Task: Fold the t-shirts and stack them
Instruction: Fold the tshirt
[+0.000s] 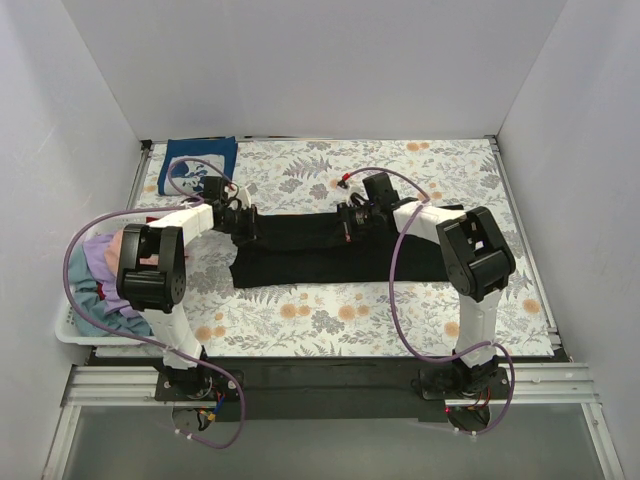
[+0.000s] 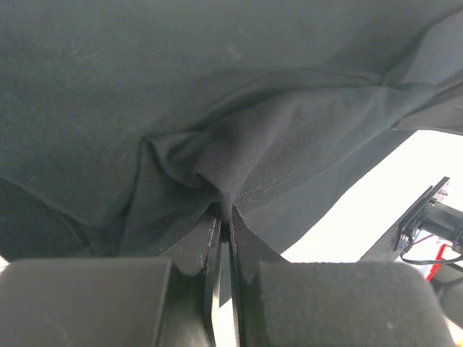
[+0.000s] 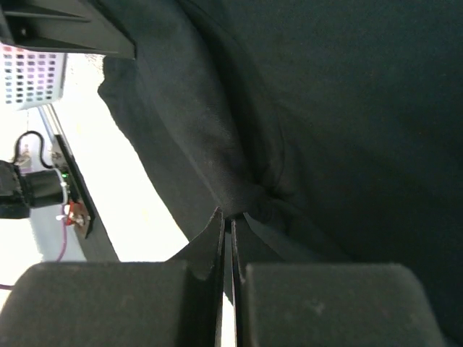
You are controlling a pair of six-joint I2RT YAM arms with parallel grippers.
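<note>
- Nearest the bases, both arms rise to high, sharply bent elbows. The forearms then reach forward and inward, so the two wrists face each other low over the cloth. I judge this pose keeps the fingers close to the table for a lift-and-carry fold.
- Outboard of the left gripper (image 2: 225, 217) and nearer than it, a white basket (image 1: 70, 335) holds loose pink, lavender and teal-blue t-shirts (image 1: 100, 270), apparently waiting their turn.
- The black t-shirt (image 1: 300, 262) lies as a long band across the floral table cover (image 1: 330, 310). It spans the gap between the two grippers and runs on past the right one, and most of it lies on their near side.
- The left gripper's fingers are pressed together on a small puckered ridge of the black cloth, with creases fanning out from the pinch.
- The right gripper (image 3: 230, 220) is likewise clamped on a gathered tuck of the same shirt, well apart from the left.
- Holding two matching spots probably lets the edge travel level, so the fold lands straight rather than skewed.
- Beyond the left gripper, at the far corner, the navy blue t-shirt (image 1: 200, 165) sits folded with its white print up, likely the start of the stack.
</note>
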